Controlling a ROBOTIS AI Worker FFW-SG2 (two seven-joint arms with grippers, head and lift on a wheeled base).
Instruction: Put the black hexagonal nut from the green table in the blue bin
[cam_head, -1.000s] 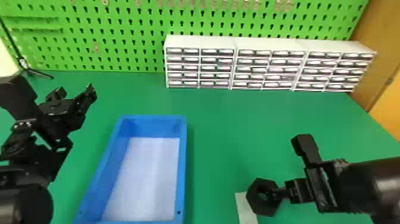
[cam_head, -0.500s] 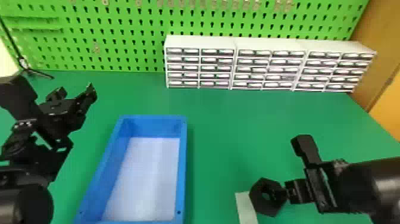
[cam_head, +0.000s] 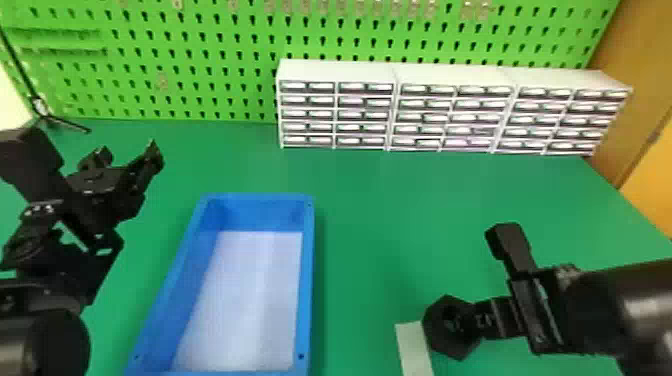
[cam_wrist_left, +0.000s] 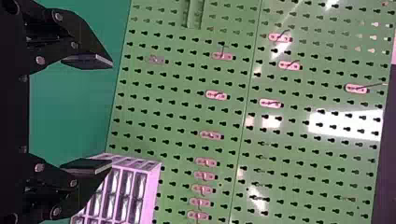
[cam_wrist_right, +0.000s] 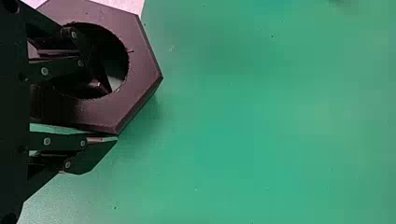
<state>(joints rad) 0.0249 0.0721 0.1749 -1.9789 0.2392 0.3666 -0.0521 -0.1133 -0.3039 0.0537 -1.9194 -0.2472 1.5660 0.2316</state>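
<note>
At the right of the head view, my right gripper (cam_head: 480, 320) holds the black hexagonal nut (cam_head: 445, 345), low over the green table (cam_head: 370, 240). In the right wrist view, one finger of the right gripper (cam_wrist_right: 111, 115) is inside the hole of the nut (cam_wrist_right: 140, 70) and the other lies along its outer side, with the nut's wall between them. The blue bin (cam_head: 309, 280) stands left of the nut, its visible floor bare. My left gripper (cam_head: 128, 161) is parked left of the bin, open; in the left wrist view the left gripper (cam_wrist_left: 112, 113) has nothing between its fingers.
A white strip (cam_head: 416, 350) lies on the table beside the nut. White drawer units (cam_head: 450, 75) stand at the back against the green pegboard (cam_head: 200, 70). A thin black stand (cam_head: 65, 122) is at the far left.
The nut has shifted slightly right and turned at the right gripper, and its hole shows less in the head view. Both arms look about the same as before.
</note>
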